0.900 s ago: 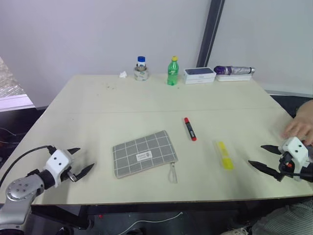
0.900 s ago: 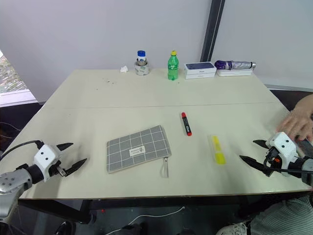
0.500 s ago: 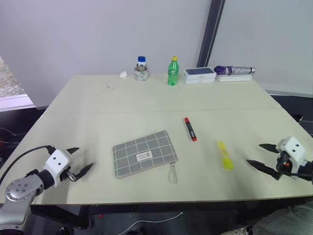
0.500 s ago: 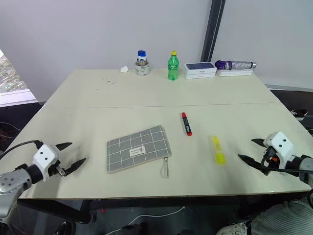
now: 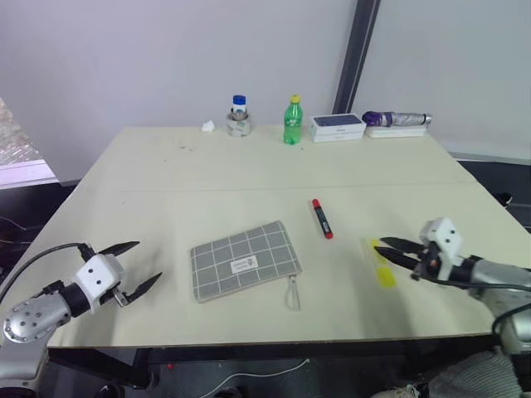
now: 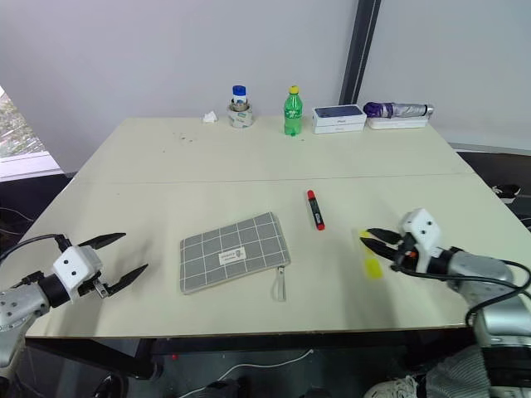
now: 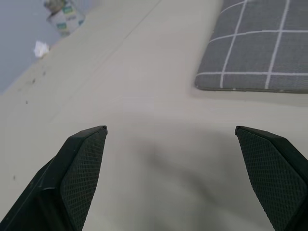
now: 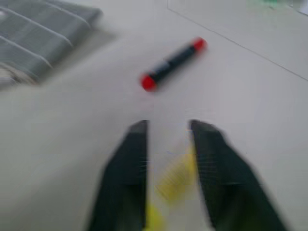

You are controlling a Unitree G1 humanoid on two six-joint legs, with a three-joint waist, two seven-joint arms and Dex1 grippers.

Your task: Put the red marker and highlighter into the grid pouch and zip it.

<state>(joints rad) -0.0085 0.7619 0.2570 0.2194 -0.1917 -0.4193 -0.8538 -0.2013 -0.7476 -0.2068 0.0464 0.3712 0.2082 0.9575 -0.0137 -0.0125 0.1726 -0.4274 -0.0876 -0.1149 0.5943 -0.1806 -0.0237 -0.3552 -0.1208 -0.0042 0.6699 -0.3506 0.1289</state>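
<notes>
At the lower left of the head view the left gripper (image 5: 133, 267) hangs over the table (image 5: 207, 178) edge with its two black fingers spread wide and nothing between them; its wrist view shows a corner of the pouch beyond the fingertips (image 7: 86, 144). Just left of centre lies one pouch (image 5: 243, 259), a flat grey fabric rectangle crossed by a white grid, with a small white label near its middle, set slightly askew; its pull strap (image 5: 293, 293) trails off the lower right corner toward the near edge. Right of centre, well apart from the pouch, lies one marker (image 5: 322, 218): slim, red at both ends with a dark middle band, pointing roughly away from the camera. Further right and lower is one highlighter (image 5: 381, 263), short, flat and bright translucent yellow, lying parallel to the marker. The right gripper (image 5: 388, 251) reaches in from the lower right, its tips right over the highlighter; in its wrist view the two fingers (image 8: 130, 163) stand narrowly apart on either side of the yellow body, and whether they touch it I cannot tell. Along the far edge at the upper middle stand one small jar (image 5: 239, 117) with a blue cap, one green bottle (image 5: 292, 121), one flat box (image 5: 338, 126) and one folded umbrella (image 5: 397, 119).
</notes>
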